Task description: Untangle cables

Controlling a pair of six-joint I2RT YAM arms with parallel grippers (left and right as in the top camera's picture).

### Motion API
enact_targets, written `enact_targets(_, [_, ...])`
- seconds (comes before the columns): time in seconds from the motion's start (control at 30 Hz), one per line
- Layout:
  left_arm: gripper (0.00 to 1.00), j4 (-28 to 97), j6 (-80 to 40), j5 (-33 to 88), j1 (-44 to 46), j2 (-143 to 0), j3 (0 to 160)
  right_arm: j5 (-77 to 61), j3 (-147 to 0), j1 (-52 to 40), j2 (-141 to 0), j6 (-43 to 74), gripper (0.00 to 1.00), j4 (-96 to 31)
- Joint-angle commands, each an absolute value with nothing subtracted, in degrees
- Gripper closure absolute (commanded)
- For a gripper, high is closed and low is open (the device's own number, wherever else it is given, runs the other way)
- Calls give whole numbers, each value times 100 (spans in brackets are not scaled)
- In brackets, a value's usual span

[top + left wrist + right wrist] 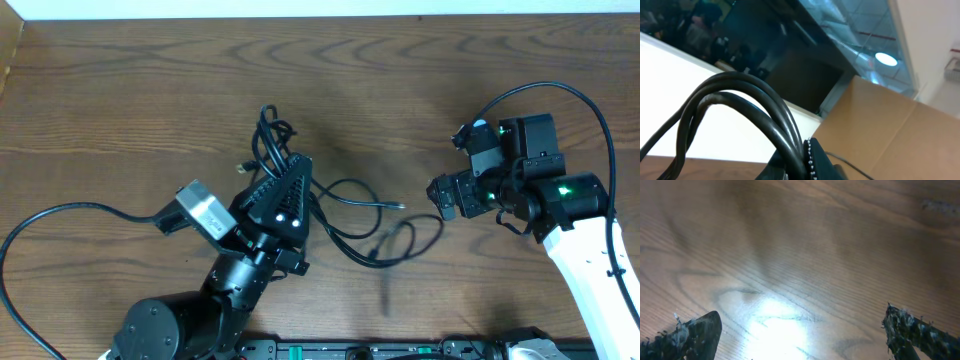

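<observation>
Left end effector (296,168) is clamping shut on the cables (268,135), gripping the bunched part by the knot. In the left wrist view a few black strands (752,97) are arching over the closed jaws. That camera is pointing up off the tabletop (150,80), so the bunch is probably being held tilted up; how high, cannot tell.

The rest of the cables is hanging in the air in loose loops (395,245). One plug end (399,206) is dangling free between the two arms.

Right end effector (443,196) is standing wide and holding nothing. The right wrist view is showing only bare wood between its fingertips (697,330), with no strand between them.

Step in hand, as I'm judging it: left is anchoring the knot while right is going in for a free strand.

Doing it well:
- Right should be aiming at the plug end or the single strand just behind it, not at the crossing of the loops, where two cords are hanging close together.
- It should be coming in with the jaws straddling one strand only, and closing fully, since the cord is thin and likely slippery.
- It should be pulling rightward, away from the left end effector, slowly. A fast tug risks tightening the knot or dragging the bunch out of the left grip.
- If a loop is catching, right should be feeding the plug end back through it rather than pulling harder.
- Left should be holding firm and steady the whole time.
</observation>
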State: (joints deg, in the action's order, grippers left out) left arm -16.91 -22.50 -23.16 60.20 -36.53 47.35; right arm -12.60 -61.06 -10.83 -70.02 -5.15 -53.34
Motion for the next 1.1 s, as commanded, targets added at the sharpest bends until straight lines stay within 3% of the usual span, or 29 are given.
enact_targets(0.0, [93,-1632,-2117,-2541,6018,-3583,4858,-790,-6108,-1044,-7002,-178,1,-5288])
enact_targets(0.17, [92,-1092,-2121,-2563,6018,-3588,4858,-163,-6108,-803,-7000,412,1,-4932])
enact_targets(0.47, [93,-257,-2167,-2561,6018,-3940,4856,-856,-6108,-663,-6997,508,1,-4442])
enact_targets(0.9, [90,10,-2274,-2563,6016,-5885,4858,-939,-6108,-663,-6997,311,1,-4547])
enact_targets(0.97, [53,141,-2561,-2558,5972,-6130,4858,-937,-6108,-663,-6997,246,1,-4571])
enact_targets(1.0, [25,242,-2727,-2556,5931,-6228,4858,-937,-6108,-661,-6997,246,1,-4584])
enact_targets(1.03, [11,333,-2875,-2554,5881,-6289,4856,-937,-6108,-661,-6997,246,1,-4589])
enact_targets(1.07, [5,438,-3046,-2539,5819,-6329,4856,-937,-6108,-661,-6997,246,1,-4589])
